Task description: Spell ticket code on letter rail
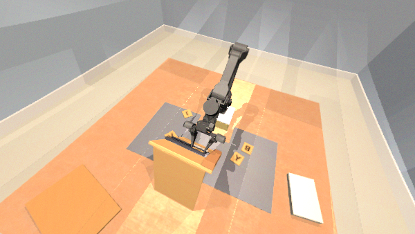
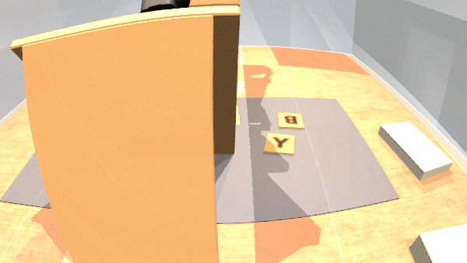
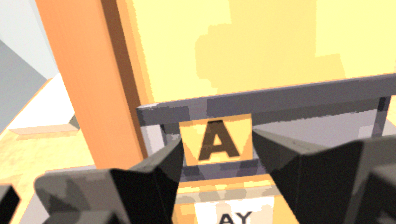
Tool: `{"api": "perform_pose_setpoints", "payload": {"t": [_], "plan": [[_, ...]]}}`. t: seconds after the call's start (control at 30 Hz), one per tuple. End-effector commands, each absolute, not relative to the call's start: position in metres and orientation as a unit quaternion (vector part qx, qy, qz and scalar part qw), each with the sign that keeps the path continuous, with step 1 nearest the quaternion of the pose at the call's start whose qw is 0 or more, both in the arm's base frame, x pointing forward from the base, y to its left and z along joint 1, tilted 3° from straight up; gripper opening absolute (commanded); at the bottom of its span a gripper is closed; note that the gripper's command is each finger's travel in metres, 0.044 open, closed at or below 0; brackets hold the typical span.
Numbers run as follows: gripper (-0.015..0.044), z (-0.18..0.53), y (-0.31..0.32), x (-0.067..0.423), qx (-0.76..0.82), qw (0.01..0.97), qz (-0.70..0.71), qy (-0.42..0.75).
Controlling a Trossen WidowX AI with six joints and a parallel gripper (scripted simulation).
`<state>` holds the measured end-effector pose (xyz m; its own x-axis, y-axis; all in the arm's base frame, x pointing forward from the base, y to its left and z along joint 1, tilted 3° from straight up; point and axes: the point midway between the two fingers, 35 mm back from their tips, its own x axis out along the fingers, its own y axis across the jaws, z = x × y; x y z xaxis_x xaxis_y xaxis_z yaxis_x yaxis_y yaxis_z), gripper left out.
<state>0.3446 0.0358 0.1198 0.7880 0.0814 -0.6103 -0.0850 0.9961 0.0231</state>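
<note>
My gripper (image 1: 199, 149) (image 3: 216, 139) is shut on the A tile (image 3: 234, 150), held by its sides within the dark rail (image 1: 180, 142) (image 3: 300, 96) on the board (image 1: 180, 176) (image 2: 124, 117) (image 3: 275, 50). In the wrist view the A is upright, with a small gap to the rail's left end; the rail looks vacant right of the right finger. The ticket (image 3: 207, 209) below shows "AY"; its lower part is cut off. A Y tile (image 1: 237, 158) (image 2: 286, 149) and a B tile (image 1: 247, 148) (image 2: 290, 120) lie on the grey mat (image 1: 259, 180) (image 2: 350, 175). Another tile (image 1: 187, 113) has an unclear letter; one more (image 1: 171, 133) is partly hidden behind the board.
An orange block (image 1: 211, 159) (image 3: 75, 75) stands beside one rail end. A white-topped box (image 1: 226, 117) is near the arm's base side. A white slab (image 1: 304, 197) (image 2: 416, 145) lies beyond the mat. A flat orange panel (image 1: 72, 204) is at the front left in the top view.
</note>
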Motion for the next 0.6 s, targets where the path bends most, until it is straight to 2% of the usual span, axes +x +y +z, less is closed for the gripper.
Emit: {"api": "perform_pose_setpoints", "payload": {"t": [0.0, 0.2, 0.57], "plan": [[0.0000, 0.1208, 0.0375, 0.3447, -0.002, 0.946, 0.041, 0.321], [0.0000, 0.1209, 0.0406, 0.3445, -0.001, 0.946, 0.041, 0.321], [0.0289, 0.1223, 0.0393, 0.3409, -0.002, 0.946, 0.041, 0.321]]}}
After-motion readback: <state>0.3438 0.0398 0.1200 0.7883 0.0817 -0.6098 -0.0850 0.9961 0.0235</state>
